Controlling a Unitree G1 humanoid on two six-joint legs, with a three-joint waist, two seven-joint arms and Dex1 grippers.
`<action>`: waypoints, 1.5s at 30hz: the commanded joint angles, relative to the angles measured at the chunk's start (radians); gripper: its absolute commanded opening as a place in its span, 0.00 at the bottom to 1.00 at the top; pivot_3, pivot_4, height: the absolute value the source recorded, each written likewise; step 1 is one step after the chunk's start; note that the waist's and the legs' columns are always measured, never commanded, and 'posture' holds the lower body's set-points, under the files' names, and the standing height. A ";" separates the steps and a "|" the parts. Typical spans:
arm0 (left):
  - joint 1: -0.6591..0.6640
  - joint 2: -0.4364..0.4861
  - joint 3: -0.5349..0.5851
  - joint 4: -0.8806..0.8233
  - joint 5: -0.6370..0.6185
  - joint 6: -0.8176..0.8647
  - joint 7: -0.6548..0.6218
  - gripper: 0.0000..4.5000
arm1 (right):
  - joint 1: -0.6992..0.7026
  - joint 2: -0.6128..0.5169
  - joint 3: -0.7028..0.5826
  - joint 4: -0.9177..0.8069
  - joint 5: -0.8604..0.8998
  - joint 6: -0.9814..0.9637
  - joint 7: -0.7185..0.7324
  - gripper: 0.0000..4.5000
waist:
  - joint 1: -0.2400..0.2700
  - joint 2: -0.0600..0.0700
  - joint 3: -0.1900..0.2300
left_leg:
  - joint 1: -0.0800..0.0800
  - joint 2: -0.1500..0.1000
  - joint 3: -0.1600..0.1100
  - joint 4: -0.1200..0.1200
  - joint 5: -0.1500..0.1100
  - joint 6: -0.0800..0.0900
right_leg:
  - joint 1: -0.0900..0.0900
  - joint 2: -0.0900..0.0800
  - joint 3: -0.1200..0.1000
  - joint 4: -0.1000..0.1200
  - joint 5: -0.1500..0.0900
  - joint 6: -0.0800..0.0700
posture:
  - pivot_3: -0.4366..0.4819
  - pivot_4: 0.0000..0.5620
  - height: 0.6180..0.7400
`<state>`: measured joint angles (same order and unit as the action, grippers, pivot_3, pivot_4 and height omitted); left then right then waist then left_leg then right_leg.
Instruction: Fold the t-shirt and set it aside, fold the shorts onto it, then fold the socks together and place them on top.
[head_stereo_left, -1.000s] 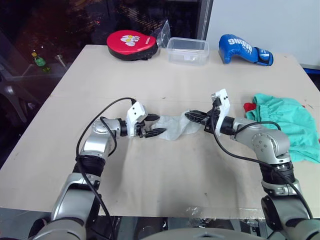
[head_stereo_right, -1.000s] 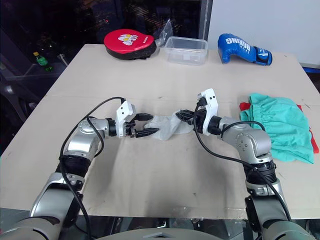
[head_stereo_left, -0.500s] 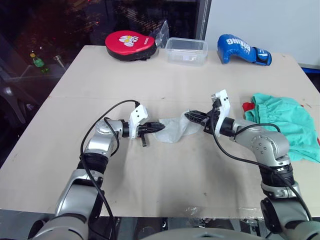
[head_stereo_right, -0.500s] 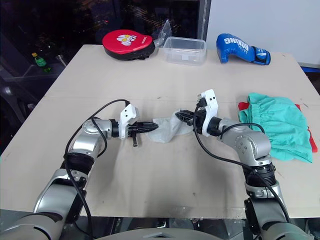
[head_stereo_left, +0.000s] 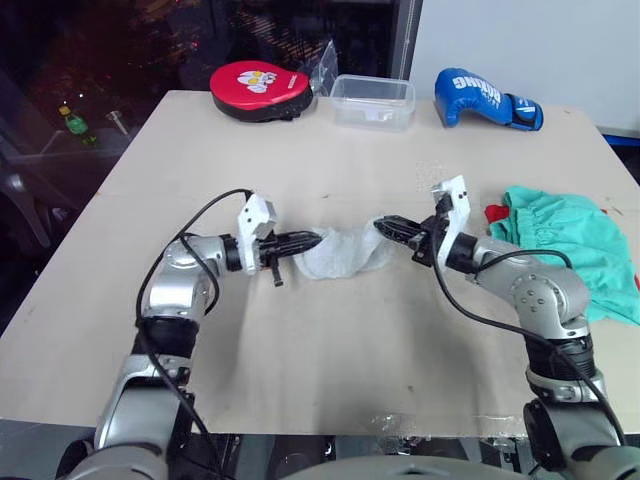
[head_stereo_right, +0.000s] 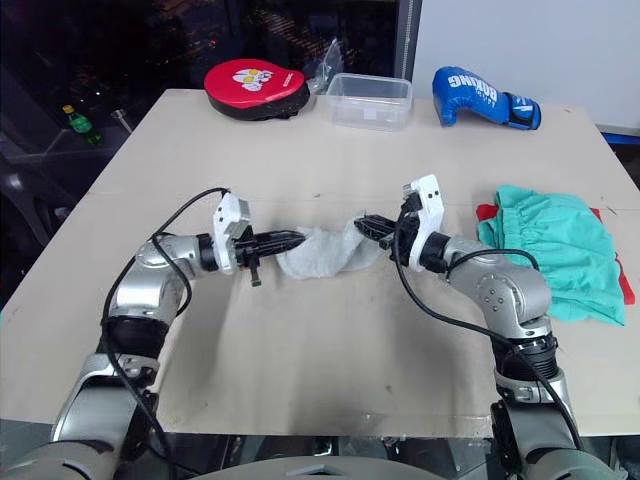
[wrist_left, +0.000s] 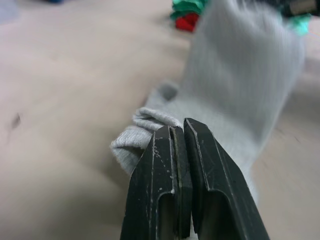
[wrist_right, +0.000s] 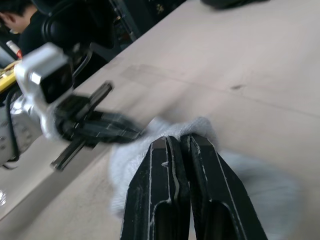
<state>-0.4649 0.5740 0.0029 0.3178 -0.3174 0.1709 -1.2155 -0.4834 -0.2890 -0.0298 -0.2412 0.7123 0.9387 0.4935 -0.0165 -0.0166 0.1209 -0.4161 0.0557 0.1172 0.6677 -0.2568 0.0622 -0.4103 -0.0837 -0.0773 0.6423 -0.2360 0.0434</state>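
Left gripper (head_stereo_left: 312, 240) and right gripper (head_stereo_left: 384, 226) both clamped on the socks (head_stereo_left: 345, 254), stretched between them over the table (head_stereo_left: 320, 150).

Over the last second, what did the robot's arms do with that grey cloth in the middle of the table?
The left gripper, open a second ago, has shut on one end of the socks and risen a little. The socks now hang stretched between it and the right gripper, which stayed shut on the other end. The shorts, with the t-shirt under them, have not moved, nor have the things along the table's far edge.
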 joint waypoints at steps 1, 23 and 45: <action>0.015 0.019 0.004 -0.015 0.047 -0.032 0.062 0.01 | -0.034 -0.003 -0.031 -0.037 0.032 -0.002 0.003 0.00 | 0.001 0.000 0.000 | 0.000 0.000 0.000 0.000 0.000 0.000 | 0.000 0.000 0.000 0.000 0.000 0.000 | 0.48 0.27 1.00; 0.100 -0.022 -0.021 -0.094 0.130 -0.181 0.226 0.57 | -0.066 0.022 0.034 0.017 0.018 -0.011 0.037 0.00 | 0.004 0.001 0.001 | 0.000 -0.001 -0.001 -0.001 0.000 0.000 | 0.000 -0.002 -0.002 0.000 0.000 0.000 | 0.48 0.27 1.00; 0.152 0.004 0.084 -0.197 -0.100 -0.011 0.176 0.02 | -0.076 0.024 0.011 0.022 0.010 -0.025 0.022 0.00 | -0.002 0.001 0.001 | 0.000 0.000 0.000 -0.001 0.000 0.000 | 0.000 -0.002 -0.002 0.000 0.000 0.000 | 0.48 0.27 1.00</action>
<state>-0.3295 0.5473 0.0376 0.1881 -0.3462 0.0848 -1.0201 -0.5307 -0.2656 0.0064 -0.2010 0.7139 0.9338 0.5170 -0.0182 -0.0152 0.1221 -0.4163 0.0556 0.1171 0.6665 -0.2569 0.0623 -0.4104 -0.0856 -0.0793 0.6418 -0.2360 0.0435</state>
